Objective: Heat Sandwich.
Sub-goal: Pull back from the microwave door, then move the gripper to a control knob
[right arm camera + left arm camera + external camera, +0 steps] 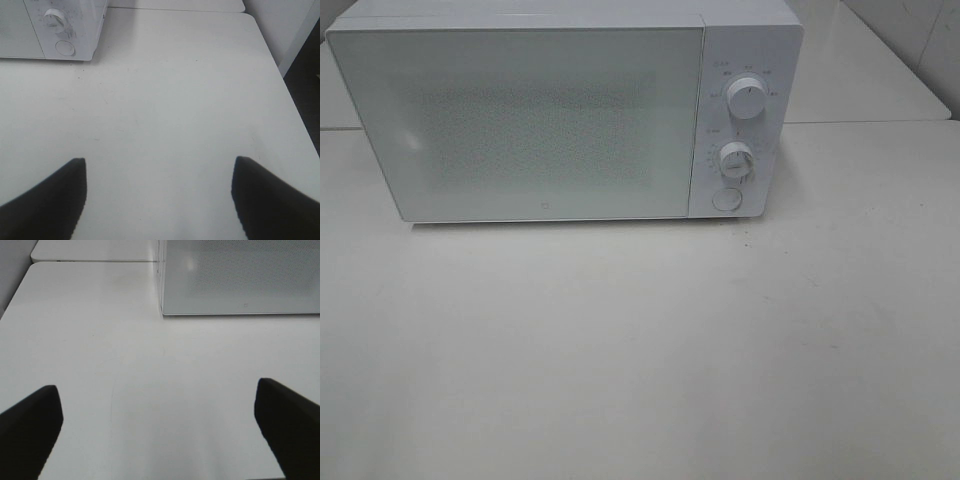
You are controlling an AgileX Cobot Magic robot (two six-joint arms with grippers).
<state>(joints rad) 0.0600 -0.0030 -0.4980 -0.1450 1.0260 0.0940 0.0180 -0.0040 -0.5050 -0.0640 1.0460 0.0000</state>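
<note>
Scanning all three views, I found no sandwich: not on the surface (640, 350), not between either pair of jaws. Where it was, I could not tell. Left jaws were spread to their widest and gripped nothing, low over the surface and facing the microwave's (540, 120) left front corner. Right jaws were also wide apart and empty, out toward the control side.

Risks, as I judged them:
- With the sandwich unseen, any reach would have been blind.
- The door (520, 120) was shut. The round button (726, 199) at the foot of the panel looked like its release, and a hard push there might have slid the whole oven back on the smooth surface.
- If the door was hinged at the left, it would have swung out toward my left jaws. I could not tell the hinge side.
- The lower knob (736, 160) sat just above the button, under the upper knob (747, 99). A stray brush could have turned it.

Container: one, the microwave. The door panel was pale and dotted, not see-through from these views. Contents unknown. The sandwich could have been inside, but nothing confirmed it.
</note>
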